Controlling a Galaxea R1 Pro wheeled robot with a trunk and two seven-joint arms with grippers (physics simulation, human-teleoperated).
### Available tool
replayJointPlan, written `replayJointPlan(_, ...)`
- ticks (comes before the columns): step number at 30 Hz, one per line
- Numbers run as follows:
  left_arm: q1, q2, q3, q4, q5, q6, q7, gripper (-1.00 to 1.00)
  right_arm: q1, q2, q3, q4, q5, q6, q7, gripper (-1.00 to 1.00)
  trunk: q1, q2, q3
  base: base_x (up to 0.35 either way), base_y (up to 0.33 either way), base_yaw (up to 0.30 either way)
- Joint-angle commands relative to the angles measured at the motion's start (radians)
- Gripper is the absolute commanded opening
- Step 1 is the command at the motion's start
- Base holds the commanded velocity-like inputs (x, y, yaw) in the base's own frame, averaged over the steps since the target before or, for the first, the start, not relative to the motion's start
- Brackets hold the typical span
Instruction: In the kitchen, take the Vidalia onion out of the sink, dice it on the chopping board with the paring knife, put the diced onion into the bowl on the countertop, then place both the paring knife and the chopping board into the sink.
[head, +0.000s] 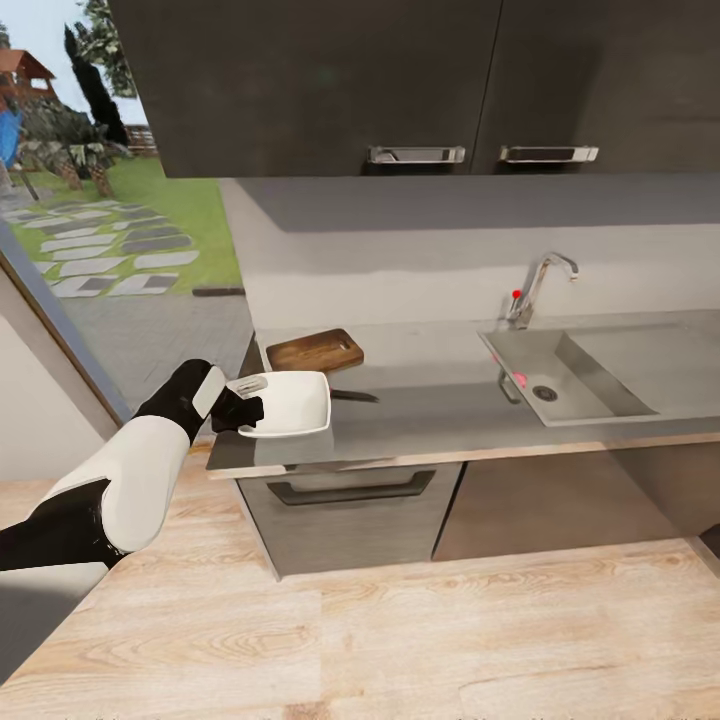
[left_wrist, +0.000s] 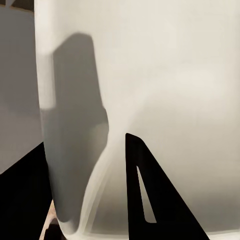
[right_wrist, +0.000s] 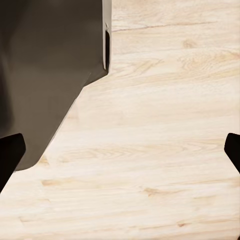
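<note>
Bowl (head: 292, 402) sits near the left end of the desk (head: 450, 410), and the left hand (head: 243, 400) is right at its left rim, fingers (left_wrist: 150, 195) clamped over that edge, one inside the white wall and one outside it. Just behind the bowl lies the chopping board (head: 314, 350), flat on the desk, and the paring knife (head: 353, 396) rests just to the bowl's right, touching or nearly so. Well off to the right of the bowl is the sink (head: 565, 375), tap (head: 540, 285) rising behind it. Right hand (right_wrist: 120, 150) hangs over the wooden floor (right_wrist: 160, 150), its fingertips spread wide apart, holding nothing.
</note>
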Motion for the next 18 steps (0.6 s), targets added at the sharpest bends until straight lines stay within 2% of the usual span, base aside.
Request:
replayJointPlan(1, -0.001, -0.001, 0.006, -0.001, 0.004, 0.004, 0.005, -1.0, -0.001, 0.0, 0.001, 0.003, 0.0, -0.007, 0.0, 1.0, 0.001, -0.002, -0.002, 0.0, 0.0, 0.0)
replayJointPlan(18, -0.001, -0.001, 0.005, -0.001, 0.004, 0.004, 0.005, -1.0, -0.001, 0.0, 0.001, 0.003, 0.0, -0.006, 0.0, 1.0, 0.001, -0.002, -0.014, 0.0, 0.0, 0.0)
